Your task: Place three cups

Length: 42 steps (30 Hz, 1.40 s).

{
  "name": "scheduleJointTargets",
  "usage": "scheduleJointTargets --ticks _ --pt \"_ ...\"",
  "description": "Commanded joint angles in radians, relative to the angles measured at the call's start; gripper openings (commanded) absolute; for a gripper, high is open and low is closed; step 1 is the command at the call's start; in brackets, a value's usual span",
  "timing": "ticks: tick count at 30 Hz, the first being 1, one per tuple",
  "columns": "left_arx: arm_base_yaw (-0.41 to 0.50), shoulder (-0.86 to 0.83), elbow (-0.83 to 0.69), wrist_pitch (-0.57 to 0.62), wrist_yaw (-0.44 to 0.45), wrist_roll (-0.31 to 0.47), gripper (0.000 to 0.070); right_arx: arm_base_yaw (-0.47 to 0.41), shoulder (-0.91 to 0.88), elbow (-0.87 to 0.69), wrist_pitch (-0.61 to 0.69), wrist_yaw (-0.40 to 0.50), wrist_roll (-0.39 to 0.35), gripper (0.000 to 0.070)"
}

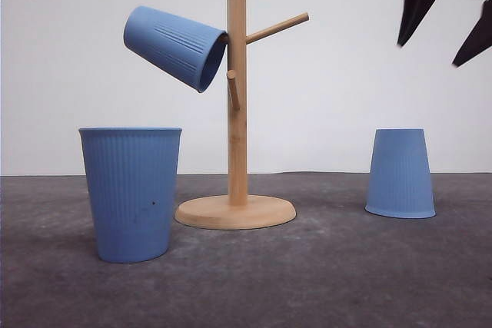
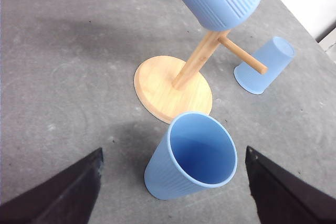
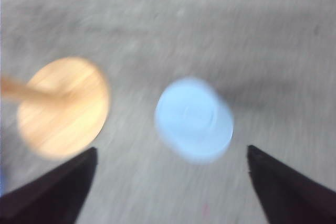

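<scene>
Front view: one cup [image 1: 176, 47] hangs on the stand [image 1: 237, 113], one stands upright [image 1: 131, 192] at its left, one inverted [image 1: 400, 173] at right. Both claws [image 2: 173, 192] [image 3: 170, 190] gape empty. Cups look light, thin, slippery; pinch the ribbed wall gently.

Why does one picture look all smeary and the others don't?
The right wrist view is blurred: the upside-down cup and wooden stand base smear. The front view and left wrist view are sharp, ribs showing on the upright cup.
</scene>
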Motion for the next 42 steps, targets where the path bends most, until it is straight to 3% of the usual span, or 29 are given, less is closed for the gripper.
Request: scheduleJointTargets --ticks 1,8,20,25,28,36,42 --pt "-0.003 0.005 0.013 0.008 -0.003 -0.005 0.0499 0.001 0.059 0.023 0.036 0.003 -0.024 0.0662" --pt "-0.003 0.005 0.013 0.008 -0.003 -0.026 0.0499 0.002 0.210 0.023 0.134 0.000 -0.027 0.0676" --pt "-0.002 0.005 0.013 0.007 -0.026 -0.027 0.0499 0.065 0.340 0.023 0.169 0.032 -0.047 0.0671" --pt "-0.002 0.005 0.013 0.007 -0.034 -0.027 0.0499 0.092 0.370 0.023 0.183 0.113 -0.041 0.0555" --pt "-0.002 0.005 0.013 0.007 -0.039 -0.026 0.0499 0.094 0.373 0.023 0.184 0.118 -0.027 0.0534" --pt "-0.002 0.005 0.013 0.008 -0.044 -0.026 0.0499 0.089 0.372 0.023 0.151 0.133 -0.017 0.0379" --pt "-0.002 0.005 0.013 0.008 -0.044 -0.026 0.0499 0.088 0.329 0.025 0.118 0.128 -0.019 0.0368"
